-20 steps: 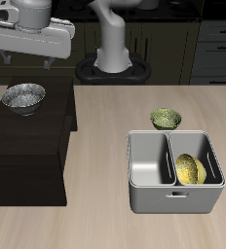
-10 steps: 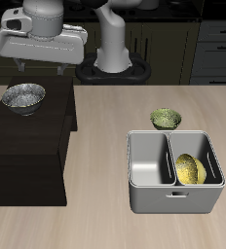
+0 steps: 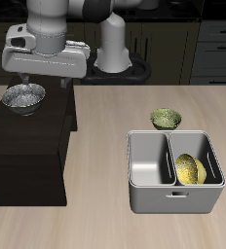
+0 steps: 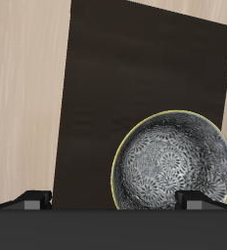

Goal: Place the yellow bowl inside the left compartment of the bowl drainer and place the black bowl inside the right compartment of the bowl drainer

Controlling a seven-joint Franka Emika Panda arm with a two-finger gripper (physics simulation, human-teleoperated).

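One yellow bowl (image 3: 190, 169) lies tilted in a well of the bowl drainer (image 3: 173, 197); the black bowl (image 3: 23, 97) sits on the dark cabinet (image 3: 27, 156) beneath the tool (image 3: 44, 86), whose fingers (image 4: 32, 198) stand spread.

Exterior view looked down from high in front across the table (image 3: 105, 107) | wrist view faced straight down, close | both showed the black bowl (image 3: 23, 97) (image 4: 174, 164).
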